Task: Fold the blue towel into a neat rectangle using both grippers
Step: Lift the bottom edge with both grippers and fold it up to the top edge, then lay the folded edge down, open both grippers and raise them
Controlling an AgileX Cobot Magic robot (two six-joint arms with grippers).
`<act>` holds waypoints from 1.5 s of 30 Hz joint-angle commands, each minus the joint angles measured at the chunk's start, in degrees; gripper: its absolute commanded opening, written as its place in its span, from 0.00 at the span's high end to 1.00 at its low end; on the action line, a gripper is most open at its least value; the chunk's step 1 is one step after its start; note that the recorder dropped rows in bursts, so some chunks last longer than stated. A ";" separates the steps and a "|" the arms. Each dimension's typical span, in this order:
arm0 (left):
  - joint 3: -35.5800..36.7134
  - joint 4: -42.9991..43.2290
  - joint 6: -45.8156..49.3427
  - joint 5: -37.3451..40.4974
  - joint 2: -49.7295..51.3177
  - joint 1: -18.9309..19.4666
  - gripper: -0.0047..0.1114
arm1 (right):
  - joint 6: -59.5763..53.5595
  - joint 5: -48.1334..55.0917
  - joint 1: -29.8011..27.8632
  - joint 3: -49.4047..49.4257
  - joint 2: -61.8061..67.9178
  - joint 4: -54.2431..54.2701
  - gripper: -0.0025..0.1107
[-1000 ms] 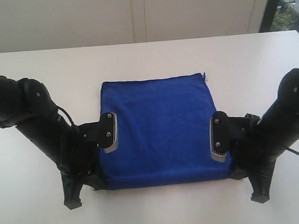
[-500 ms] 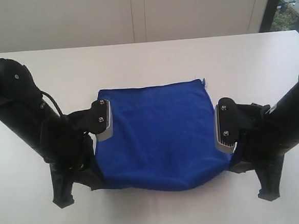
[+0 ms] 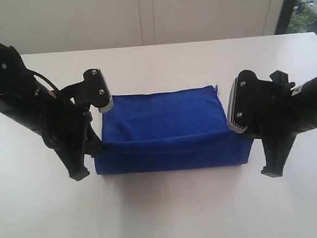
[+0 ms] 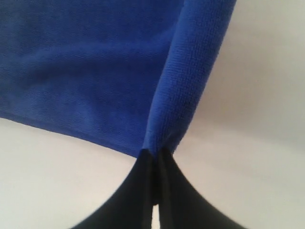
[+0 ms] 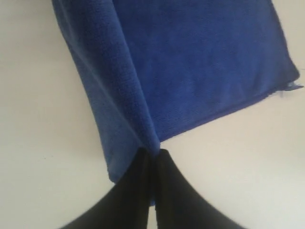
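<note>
Holding both corners of the camera-side edge. The left gripper (image 4: 153,156) is pinching 1 corner of the blue towel (image 3: 164,118), jaws drawn nearly together with only cloth between them. The right gripper (image 5: 151,155) is doing the same on the other corner, same tight pinch.

Where the cloth is sitting: in the middle of the white table (image 3: 165,216), between the 2 arms. The far edge is lying flat on the surface, with the loose thread (image 3: 216,86) sticking out at its right corner. The held edge is hanging raised between the 2 grippers, sagging slightly in the middle. Below it a band of cloth is dropping down to a crease that is resting on the table.

Progress, my read: fold 1 is looking about half done. The grasp and lift are done, and the layer is doubling over but not yet lying on the far half. What I'm expecting is left:
- carrying the raised edge across to the far edge
- lining up the corners, both sides level
- lowering it flat and opening both grippers
- possibly a 2nd fold, depending on the rectangle wanted

Neither side is looking skewed from the exterior view.
</note>
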 commanded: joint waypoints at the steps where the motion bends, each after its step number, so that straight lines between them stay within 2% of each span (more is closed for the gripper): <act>1: -1.22 -0.27 -1.22 -2.54 -0.43 0.11 0.96 | 0.30 -4.61 0.18 0.21 -0.31 0.02 0.96; 12: -8.21 10.00 -16.39 -1.31 5.24 0.11 0.96 | 6.58 -6.86 0.18 -6.23 6.01 0.26 0.98; 19: -14.22 11.57 -21.47 -1.16 9.08 1.97 0.96 | 8.01 -6.86 0.18 -12.11 11.82 0.26 0.98; 25: -17.80 11.46 -21.59 -1.19 11.13 4.73 0.96 | 10.80 -6.86 0.18 -17.51 16.57 0.26 0.98; 45: -27.88 11.46 -21.37 -5.77 21.27 4.86 0.96 | 17.20 -10.65 -0.06 -28.90 26.82 0.02 0.98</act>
